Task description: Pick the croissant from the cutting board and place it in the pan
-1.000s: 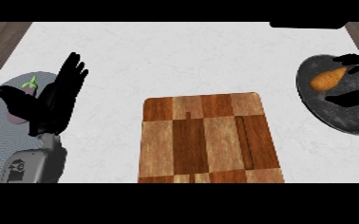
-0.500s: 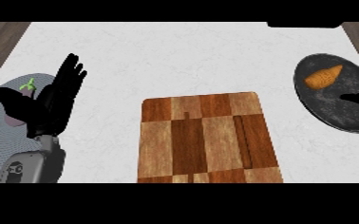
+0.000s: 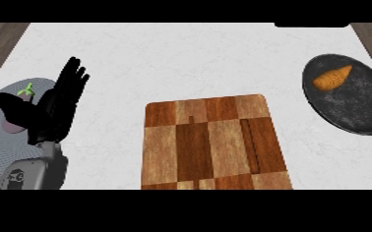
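The croissant point(image 3: 332, 77) lies in the dark pan point(image 3: 347, 113) at the right edge of the frame, apart from any hand. The left hand point(image 3: 59, 103) rests at the left, fingers straight and slightly spread, over a grey plate point(image 3: 22, 142). The board point(image 3: 214, 142) sits lower centre; bare white counter point(image 3: 181, 59) stretches between board and pan.

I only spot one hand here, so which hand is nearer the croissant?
The right, which has only just left the pan. The left hand rests open at the far left, across the counter from the croissant in the pan. The right hand is out of view.
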You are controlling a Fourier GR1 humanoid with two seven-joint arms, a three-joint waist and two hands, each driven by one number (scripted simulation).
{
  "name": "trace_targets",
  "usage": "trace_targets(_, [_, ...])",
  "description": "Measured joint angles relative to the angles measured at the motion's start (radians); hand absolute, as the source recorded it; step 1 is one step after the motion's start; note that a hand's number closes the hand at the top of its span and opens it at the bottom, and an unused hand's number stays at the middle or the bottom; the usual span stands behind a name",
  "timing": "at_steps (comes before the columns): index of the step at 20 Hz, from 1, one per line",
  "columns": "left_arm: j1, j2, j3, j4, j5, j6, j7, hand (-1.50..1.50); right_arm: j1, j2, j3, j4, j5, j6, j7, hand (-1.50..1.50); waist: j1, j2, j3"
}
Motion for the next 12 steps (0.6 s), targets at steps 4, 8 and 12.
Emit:
trace_targets(4, [-0.001, 0.008, 0.008, -0.006, 0.007, -0.005, 0.008, 0.00, 0.065, -0.060, -0.015, 0.005, -0.033, 0.084, 0.007, -1.50, -0.005, -0.002, 0.001])
trace_targets(8, [0.002, -0.004, -0.004, -0.014, -0.005, 0.007, 0.010, 0.00, 0.124, -0.089, -0.019, -0.010, -0.056, 0.107, 0.001, -1.50, -0.006, -0.003, 0.002])
trace_targets(12, [0.003, -0.005, -0.003, -0.014, -0.006, 0.008, 0.007, 0.00, 0.168, -0.096, -0.020, -0.029, -0.076, 0.104, -0.014, -1.50, -0.004, -0.002, 0.002])
